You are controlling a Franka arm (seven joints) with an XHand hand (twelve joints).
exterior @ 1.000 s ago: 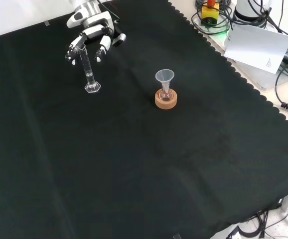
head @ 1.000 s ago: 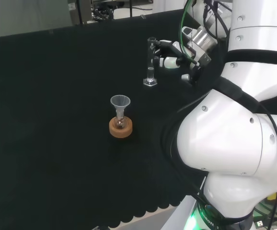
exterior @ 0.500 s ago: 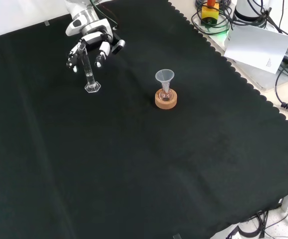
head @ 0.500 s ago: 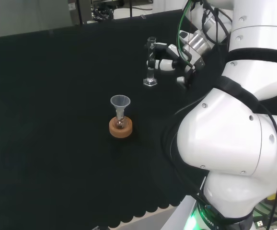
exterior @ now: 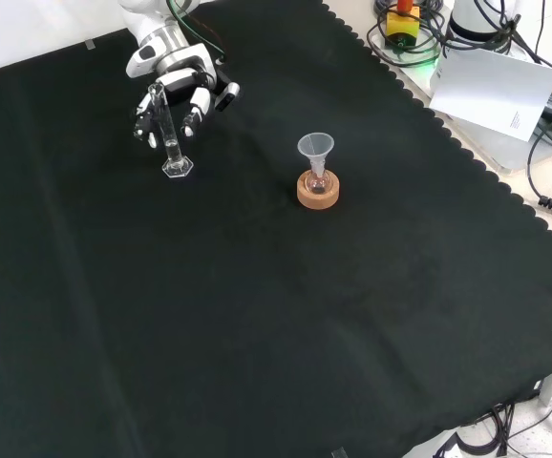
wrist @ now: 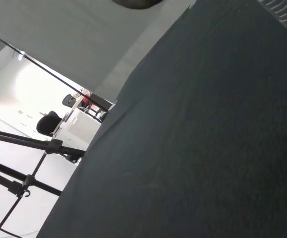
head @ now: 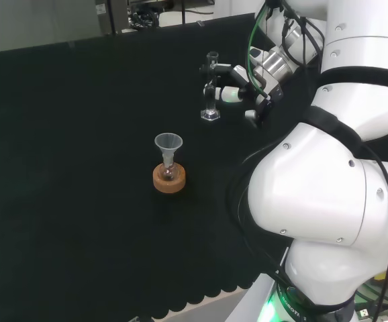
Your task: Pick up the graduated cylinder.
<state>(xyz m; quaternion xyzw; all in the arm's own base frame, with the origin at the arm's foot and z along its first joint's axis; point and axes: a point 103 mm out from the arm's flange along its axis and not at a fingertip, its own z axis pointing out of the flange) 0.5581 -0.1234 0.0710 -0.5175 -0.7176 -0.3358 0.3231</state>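
We see one graduated cylinder point(exterior: 169, 134), clear, standing upright on its hexagonal foot on the black cloth point(exterior: 286, 315). In the front view it sits up and to the left of the cork ring point(exterior: 317, 190), well apart from it; in the head view point(head: 211, 87) it is farther off and to the right of the ring.

The hand point(exterior: 182, 88) is right at the cylinder's upper half. Front view: fingers point(exterior: 196, 103) hang down just right of and behind the tube, more fingertips show just left of it, so the tube stands between them. Head view: the hand point(head: 237, 84) comes in from the right of the cylinder, fingertips level with the upper part of the tube. Fingers look partly curled around the tube, but we cannot tell whether they actually touch or clamp it. The foot is on the cloth, not lifted.

Counts, as far as the clear ware lets us see:
- one graduated cylinder
- one cork ring, one small round flask point(exterior: 316, 180) seated in it
- one clear funnel point(exterior: 315, 148) stuck in the flask's neck, upright
- one hand

Head view puts the ring point(head: 169, 178) nearer the camera and left of the cylinder, funnel point(head: 168, 143) on top.

Wrist view: black cloth point(wrist: 208, 148), plus a sliver of clear glass at one edge; we cannot tell what it belongs to.
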